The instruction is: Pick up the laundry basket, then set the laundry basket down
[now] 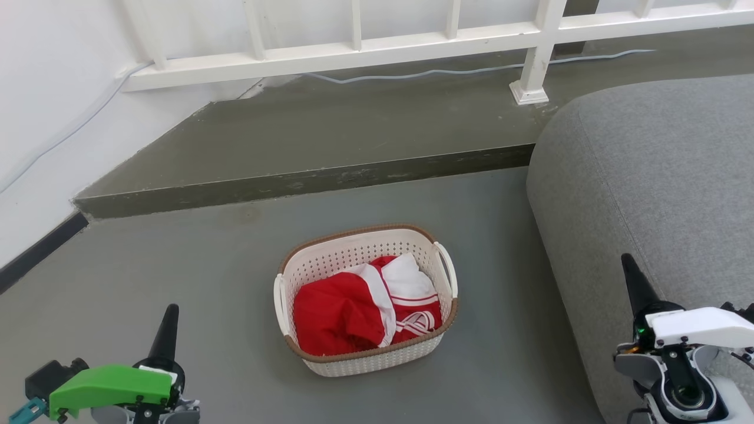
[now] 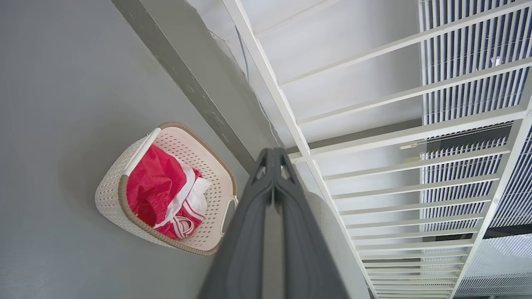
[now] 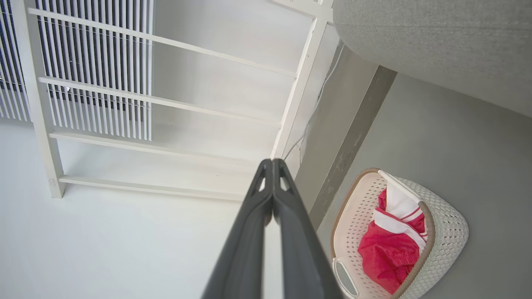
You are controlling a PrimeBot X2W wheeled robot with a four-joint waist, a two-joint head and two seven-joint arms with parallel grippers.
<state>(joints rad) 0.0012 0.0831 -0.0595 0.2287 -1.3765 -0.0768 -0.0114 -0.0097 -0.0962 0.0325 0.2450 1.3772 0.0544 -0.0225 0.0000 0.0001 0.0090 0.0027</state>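
Laundry basket [image 1: 377,360] is sitting upright on the grey floor [image 1: 177,265], ahead of and between the two end effectors, touching neither. The left end effector [image 1: 171,315] and right end effector [image 1: 626,262] are pointing forward, fingers pressed together, gripping nothing. Red-and-white clothing [image 1: 347,312] is lying inside the basket. A grey sofa [image 1: 660,176] is standing near its right side. Beyond, a raised step [image 1: 294,182] and white railing [image 1: 353,56] are running across.

Laundry basket [image 1: 330,259] on the floor [image 1: 177,265].
Clothing [image 1: 347,312] lies in it; the sofa [image 1: 648,176] stands to its right; a raised step [image 1: 330,141] runs behind it, a railing [image 1: 353,53] farther behind; the left gripper [image 1: 166,333] sits before it to the left, the right gripper [image 1: 633,282] to the right.
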